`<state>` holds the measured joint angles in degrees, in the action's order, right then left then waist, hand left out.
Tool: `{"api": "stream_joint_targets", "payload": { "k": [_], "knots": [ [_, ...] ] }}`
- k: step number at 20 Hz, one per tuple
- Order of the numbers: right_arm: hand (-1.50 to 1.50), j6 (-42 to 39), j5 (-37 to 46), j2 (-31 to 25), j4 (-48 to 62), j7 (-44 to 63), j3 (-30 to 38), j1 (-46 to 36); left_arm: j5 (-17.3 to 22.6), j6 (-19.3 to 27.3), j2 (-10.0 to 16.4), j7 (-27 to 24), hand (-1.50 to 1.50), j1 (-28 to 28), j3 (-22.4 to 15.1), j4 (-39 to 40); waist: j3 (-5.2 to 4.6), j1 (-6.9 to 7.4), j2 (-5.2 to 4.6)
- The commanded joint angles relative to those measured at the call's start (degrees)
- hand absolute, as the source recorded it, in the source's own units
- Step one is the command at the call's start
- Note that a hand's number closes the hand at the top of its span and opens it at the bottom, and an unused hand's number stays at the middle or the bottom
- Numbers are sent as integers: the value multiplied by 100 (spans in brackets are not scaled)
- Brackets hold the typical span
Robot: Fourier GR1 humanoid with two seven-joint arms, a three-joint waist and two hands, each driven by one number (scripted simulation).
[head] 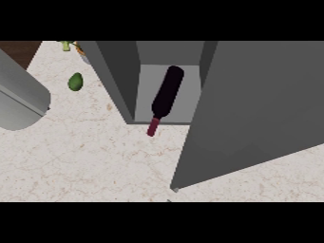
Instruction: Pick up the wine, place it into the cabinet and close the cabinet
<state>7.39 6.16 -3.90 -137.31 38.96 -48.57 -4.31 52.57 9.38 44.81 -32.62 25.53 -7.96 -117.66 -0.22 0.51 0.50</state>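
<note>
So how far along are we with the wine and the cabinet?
Done: the wine bottle lies inside the cabinet, though its neck seems to poke out past the shelf's front edge. In hand: nothing visible; only a grey object on the counter shows at the left, touching neither. Left: the cabinet door stands open and needs closing; the neck may need nudging in first.

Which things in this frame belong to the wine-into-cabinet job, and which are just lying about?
Part of the job:
- wine bottle, lying inside, neck poking past the front edge
- cabinet
- door, open

Lying about:
- green item on the counter, left of the cabinet
- green and orange bits at the top edge, too cut off to name
</note>
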Motion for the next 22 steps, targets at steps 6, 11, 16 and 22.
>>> {"api": "stream_joint_targets", "payload": {
  "k": [6,11,16,22],
  "knots": [
    [150,1287,54,349,765,325,-471,-1967,71,-159,-156,292,-150,-310,-90,71,-4,125,-55],
    [150,1637,-590,341,1174,438,10,-2832,181,35,-87,584,-150,-567,110,-115,2,182,-81],
    [150,1994,-1121,349,1962,377,515,-3947,59,127,-242,656,-150,-563,-63,-153,3,248,-74],
    [150,2285,-2003,380,3568,-260,1309,-5472,-129,174,-544,624,-150,-837,-82,203,13,153,-75]
  ]
}}
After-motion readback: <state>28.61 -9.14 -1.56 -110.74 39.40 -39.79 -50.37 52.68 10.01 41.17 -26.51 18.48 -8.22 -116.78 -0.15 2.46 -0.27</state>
